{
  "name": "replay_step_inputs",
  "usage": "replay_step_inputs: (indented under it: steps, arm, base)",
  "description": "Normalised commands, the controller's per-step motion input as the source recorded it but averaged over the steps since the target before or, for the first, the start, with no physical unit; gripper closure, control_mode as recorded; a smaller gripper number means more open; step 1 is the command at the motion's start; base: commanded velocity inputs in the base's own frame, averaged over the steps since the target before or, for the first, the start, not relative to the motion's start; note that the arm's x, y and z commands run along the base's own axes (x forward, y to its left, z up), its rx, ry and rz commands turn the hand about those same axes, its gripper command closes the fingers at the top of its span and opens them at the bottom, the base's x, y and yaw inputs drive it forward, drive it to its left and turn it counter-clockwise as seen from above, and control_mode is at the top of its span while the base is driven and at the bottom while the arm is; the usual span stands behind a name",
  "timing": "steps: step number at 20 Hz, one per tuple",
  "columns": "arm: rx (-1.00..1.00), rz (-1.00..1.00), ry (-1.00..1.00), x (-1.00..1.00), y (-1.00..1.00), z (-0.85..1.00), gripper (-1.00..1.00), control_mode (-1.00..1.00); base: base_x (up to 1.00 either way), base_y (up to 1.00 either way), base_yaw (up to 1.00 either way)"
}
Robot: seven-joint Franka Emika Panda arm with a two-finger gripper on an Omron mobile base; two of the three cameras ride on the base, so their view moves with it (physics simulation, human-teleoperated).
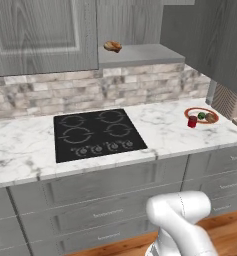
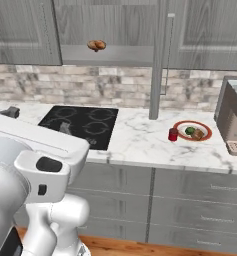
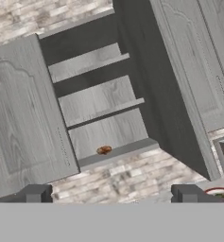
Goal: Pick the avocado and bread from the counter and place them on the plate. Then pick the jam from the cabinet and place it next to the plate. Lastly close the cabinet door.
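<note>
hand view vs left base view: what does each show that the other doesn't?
Hand view: the open claw, empty, and the cabinet's upper shelves. Left base view: the cooktop, the drawers, and the jam beside the plate, which carries the avocado and bread. Both: the open cabinet door, the pastry on the bottom shelf, the brick backsplash.

White marble counter (image 2: 140,135) with black inset cooktop (image 2: 82,125) at left; orange-rimmed plate (image 2: 192,131) toward the right, carrying dark green avocado (image 2: 189,130) and small brown bread (image 2: 198,134) side by side; red jam (image 2: 173,134) upright just beside the plate's left edge; above, open cabinet (image 2: 110,30) with golden-brown pastry (image 2: 96,45) on its shelf; cabinet door (image 2: 159,55) swung out, edge-on; boxy appliance (image 2: 233,117) at far right.
</note>
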Motion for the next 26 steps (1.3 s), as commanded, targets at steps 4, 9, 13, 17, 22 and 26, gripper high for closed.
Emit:
replay_step_inputs:
  steps: [4, 9, 13, 17, 22, 26]
  arm:
    - [0.02, 0.00, -0.02, -0.02, -0.23, 0.12, -1.00, -1.00]
    - [0.12, 0.00, 0.00, -0.09, -0.56, 0.26, -1.00, -1.00]
    - [0.12, 0.00, 0.00, 0.01, -0.55, 0.19, -1.00, -1.00]
    - [0.11, 0.03, 0.00, 0.17, -0.50, 0.09, -1.00, -1.00]
    - [0.03, 0.07, 0.04, 0.45, -0.33, -0.11, -1.00, -1.00]
    - [0.00, 0.05, 0.00, 0.40, -0.13, -0.34, -1.00, -1.00]
  base:
    - [0.00, 0.00, 0.00]
    - [0.00, 0.00, 0.00]
    - [0.00, 0.00, 0.00]
    - [0.00, 0.00, 0.00]
    - [0.00, 0.00, 0.00]
    - [0.00, 0.00, 0.00]
